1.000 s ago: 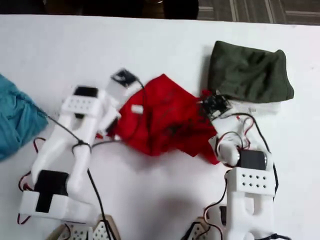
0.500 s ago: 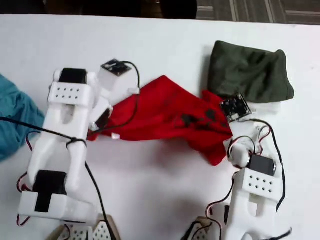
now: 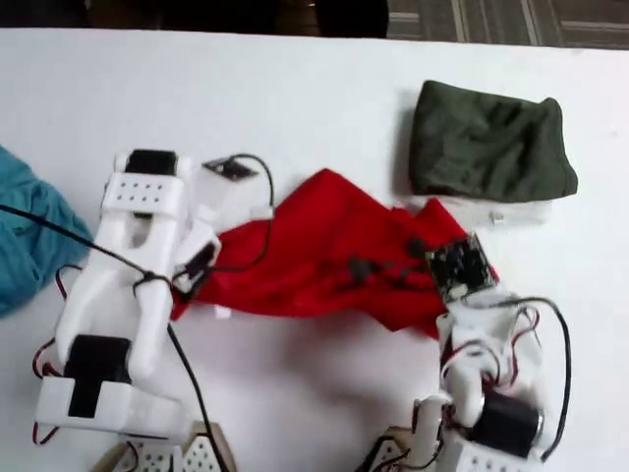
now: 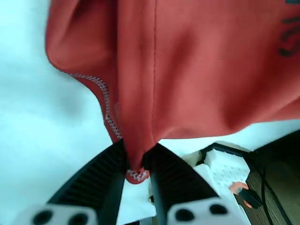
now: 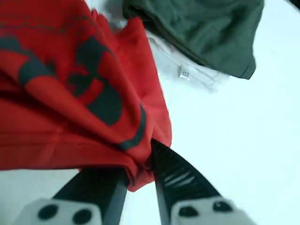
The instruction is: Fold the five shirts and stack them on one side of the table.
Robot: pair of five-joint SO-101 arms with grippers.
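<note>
Bright, even light from above on white table (image 3: 324, 88), surface nearly washed out. Soft grey shadow under near edge of red shirt (image 3: 324, 256); fainter shadow beside green shirt (image 3: 486, 138). Wrist views: table glares pale, shirt folds shaded dark. Floor (image 3: 491, 20) beyond table dim

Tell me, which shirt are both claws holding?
The red shirt, pinched by the left gripper and the right gripper at opposite ends; the green shirt and teal shirt lie untouched.
</note>
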